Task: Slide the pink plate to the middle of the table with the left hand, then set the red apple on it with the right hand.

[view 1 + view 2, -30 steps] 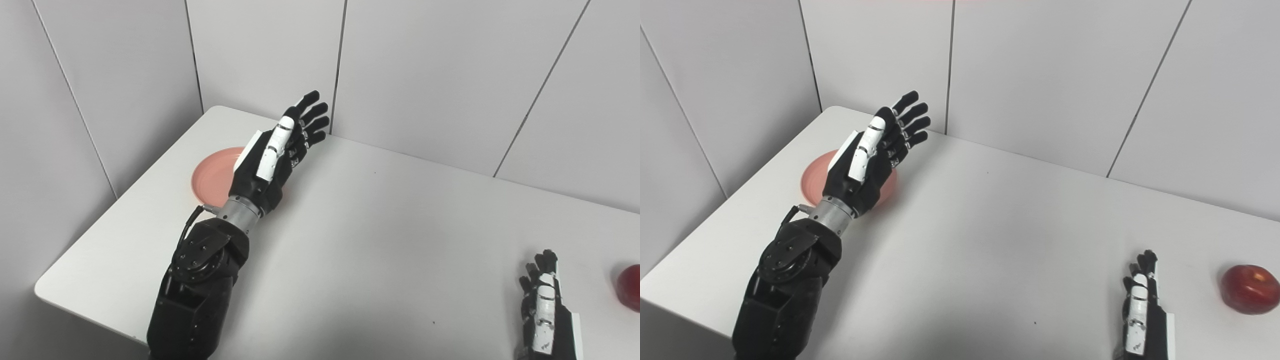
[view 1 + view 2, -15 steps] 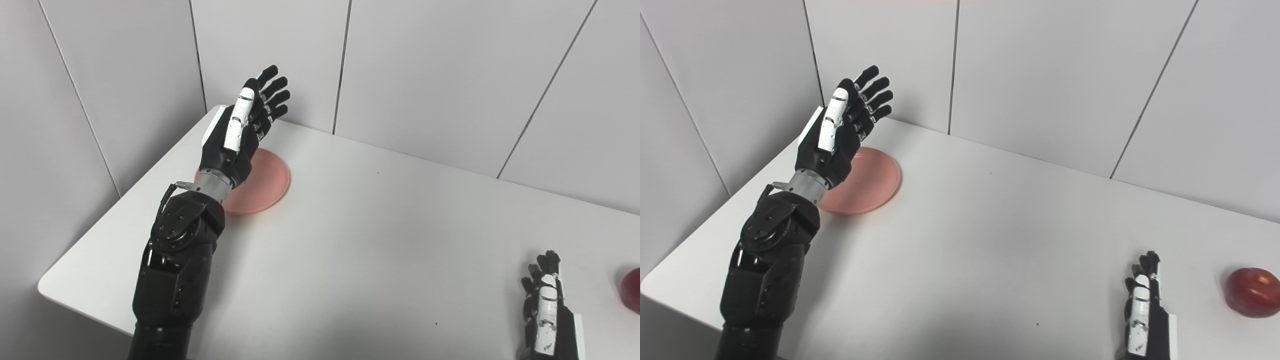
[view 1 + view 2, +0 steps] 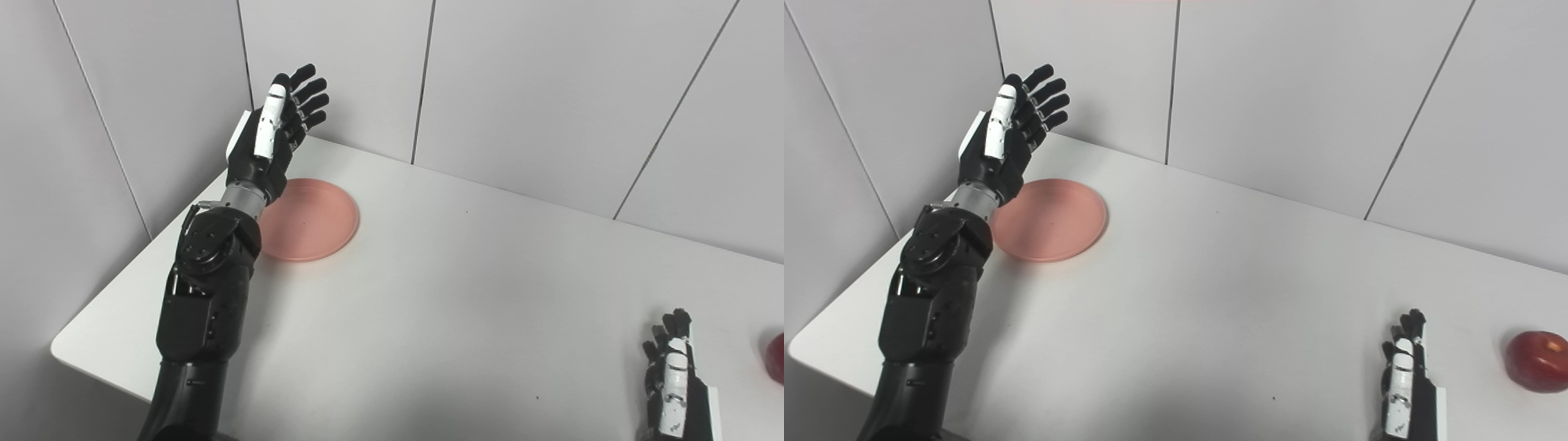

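Pink plate at the table's far left corner, left hand raised beside it.

The pink plate [image 3: 1048, 219] lies flat on the white table [image 3: 1200, 294]; the left hand [image 3: 1006, 136], fingers spread and holding nothing, is raised at its left edge. The red apple [image 3: 1536, 361] sits far right, just beyond the resting, unclenched right hand [image 3: 1407, 383].
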You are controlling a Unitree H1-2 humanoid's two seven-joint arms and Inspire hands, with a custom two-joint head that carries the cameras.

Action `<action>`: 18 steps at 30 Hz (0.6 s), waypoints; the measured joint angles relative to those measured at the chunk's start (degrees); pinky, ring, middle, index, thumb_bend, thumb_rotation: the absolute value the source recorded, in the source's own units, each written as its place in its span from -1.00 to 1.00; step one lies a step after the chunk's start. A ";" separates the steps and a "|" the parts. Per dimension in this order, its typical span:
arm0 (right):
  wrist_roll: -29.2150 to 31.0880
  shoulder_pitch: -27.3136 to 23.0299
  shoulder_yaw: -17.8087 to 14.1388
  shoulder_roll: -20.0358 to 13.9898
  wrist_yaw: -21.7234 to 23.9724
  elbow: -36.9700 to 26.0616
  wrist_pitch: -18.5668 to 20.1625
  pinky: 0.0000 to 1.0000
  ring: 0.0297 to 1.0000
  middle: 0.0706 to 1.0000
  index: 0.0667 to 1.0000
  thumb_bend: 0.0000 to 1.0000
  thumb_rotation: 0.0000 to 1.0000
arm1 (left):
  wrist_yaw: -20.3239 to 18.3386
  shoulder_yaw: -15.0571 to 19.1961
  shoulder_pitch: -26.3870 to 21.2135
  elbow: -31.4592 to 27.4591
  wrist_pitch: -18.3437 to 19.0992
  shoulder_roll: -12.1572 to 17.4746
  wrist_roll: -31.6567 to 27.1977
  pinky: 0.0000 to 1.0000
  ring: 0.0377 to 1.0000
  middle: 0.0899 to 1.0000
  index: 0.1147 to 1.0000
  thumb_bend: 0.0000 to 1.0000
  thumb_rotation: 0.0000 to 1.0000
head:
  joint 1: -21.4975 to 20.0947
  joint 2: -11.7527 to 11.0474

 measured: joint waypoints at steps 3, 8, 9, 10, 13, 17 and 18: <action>0.36 0.01 -0.16 -0.02 0.02 -0.02 0.00 1.00 1.00 1.00 1.00 -0.65 1.00 | 0.12 0.57 -0.83 1.23 -0.03 0.78 -0.47 0.73 0.71 0.68 0.64 -0.23 1.00 | 0.18 0.00; 0.86 -0.08 0.00 -0.08 0.27 0.07 -0.01 1.00 1.00 1.00 1.00 -0.63 1.00 | -0.04 1.16 -1.61 5.24 -0.08 2.77 -0.71 0.74 0.70 0.68 0.64 -0.21 1.00 | 0.27 0.00; 0.86 -0.08 0.00 -0.11 0.27 0.08 -0.01 1.00 1.00 1.00 1.00 -0.63 1.00 | -0.02 1.47 -1.74 5.83 -0.08 3.12 -0.71 0.74 0.70 0.68 0.64 -0.21 1.00 | 0.35 0.00; 0.89 -0.07 -0.03 -0.18 0.27 0.07 -0.01 1.00 1.00 1.00 1.00 -0.64 1.00 | 0.03 1.89 -1.82 6.20 -0.08 3.32 -0.72 0.74 0.71 0.68 0.63 -0.21 1.00 | 0.35 0.00; 1.31 -0.07 -0.16 -0.28 0.27 0.05 -0.01 1.00 1.00 1.00 1.00 -0.65 1.00 | 0.17 2.87 -2.03 7.33 -0.08 3.71 -0.75 0.74 0.71 0.68 0.62 -0.22 1.00 | 0.53 -0.09; 1.88 -0.07 -0.19 -0.30 0.27 -0.01 0.00 1.00 1.00 1.00 1.00 -0.66 1.00 | 0.26 3.70 -2.39 9.24 -0.08 4.36 -0.87 0.73 0.70 0.67 0.61 -0.21 1.00 | 0.62 -0.09; 1.80 -0.09 -0.13 -0.32 0.27 -0.02 0.00 1.00 1.00 1.00 1.00 -0.67 1.00 | 0.26 3.81 -2.49 9.73 -0.08 4.55 -0.89 0.73 0.70 0.67 0.61 -0.21 1.00 | 0.62 -0.09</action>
